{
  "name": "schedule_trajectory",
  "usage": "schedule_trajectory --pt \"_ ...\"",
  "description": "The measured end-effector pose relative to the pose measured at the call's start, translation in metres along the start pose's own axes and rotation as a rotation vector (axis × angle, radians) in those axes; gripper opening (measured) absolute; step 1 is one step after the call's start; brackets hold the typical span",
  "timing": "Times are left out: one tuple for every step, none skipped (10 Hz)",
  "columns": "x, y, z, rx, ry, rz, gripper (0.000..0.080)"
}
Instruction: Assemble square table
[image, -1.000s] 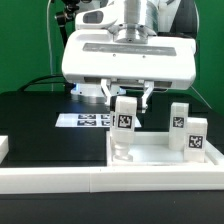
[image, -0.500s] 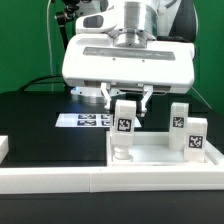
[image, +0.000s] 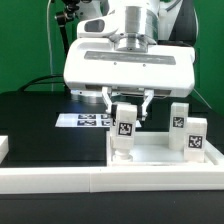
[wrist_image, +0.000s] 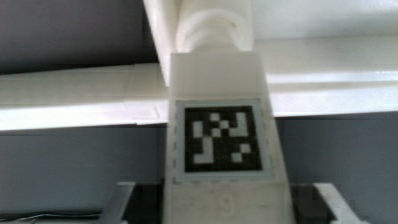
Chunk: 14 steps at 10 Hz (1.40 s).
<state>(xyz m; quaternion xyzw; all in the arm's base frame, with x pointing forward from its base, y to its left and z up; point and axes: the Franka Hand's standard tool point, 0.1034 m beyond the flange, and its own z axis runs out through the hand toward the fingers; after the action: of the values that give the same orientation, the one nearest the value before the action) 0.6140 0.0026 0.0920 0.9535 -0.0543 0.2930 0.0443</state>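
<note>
One long white rail (image: 110, 180) lies in front, then the tabletop (image: 150, 150) on the black table (image: 40, 120), where the gripper (image: 125, 103) holds a leg (image: 124, 122) upright, two more legs (image: 187, 128) beside it, green wall (image: 25, 40) behind.

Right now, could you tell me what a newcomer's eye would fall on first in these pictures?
First, the gripper in the middle of the exterior view, shut on a tagged white leg standing upright at a corner of the tabletop; the wrist view fills with that leg's tag. Next, two more legs stand on the tabletop toward the exterior view's right. The marker board lies behind on the black table.
</note>
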Motion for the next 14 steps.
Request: schedule_trajectory --pt "-0.0022 -0.0007 0.0015 0.000 -0.004 -0.002 0.0290" --pt "-0.0049 -0.0020 0.0032 0.000 -0.007 -0.005 0.0290" --pt "-0.0046 -0.0032 0.0036 0.000 0.005 -0.009 0.0290" --pt "-0.0041 -0.0041 0.0040 -0.001 0.017 -0.012 0.0290" --pt "-0.0040 -0.0044 0.0042 -0.001 0.021 -0.013 0.0290" --pt "-0.0038 -0.0048 0.0044 -0.002 0.028 -0.015 0.0290" --pt "-0.0038 -0.0050 0.0044 -0.002 0.029 -0.015 0.0290" --pt "-0.0033 -0.0050 0.0045 -0.001 0.024 -0.016 0.0290" --pt "-0.0057 -0.0050 0.0058 -0.001 0.011 -0.017 0.0290" --pt "-0.0059 -0.0050 0.0059 -0.001 0.011 -0.018 0.0383" --pt "-0.0062 -0.0049 0.0061 -0.001 0.010 -0.019 0.0524" --pt "-0.0064 -0.0049 0.0062 -0.001 0.010 -0.020 0.0610" --pt "-0.0066 -0.0049 0.0063 -0.002 0.010 -0.022 0.0644" --pt "-0.0067 -0.0049 0.0064 -0.002 0.010 -0.023 0.0644"
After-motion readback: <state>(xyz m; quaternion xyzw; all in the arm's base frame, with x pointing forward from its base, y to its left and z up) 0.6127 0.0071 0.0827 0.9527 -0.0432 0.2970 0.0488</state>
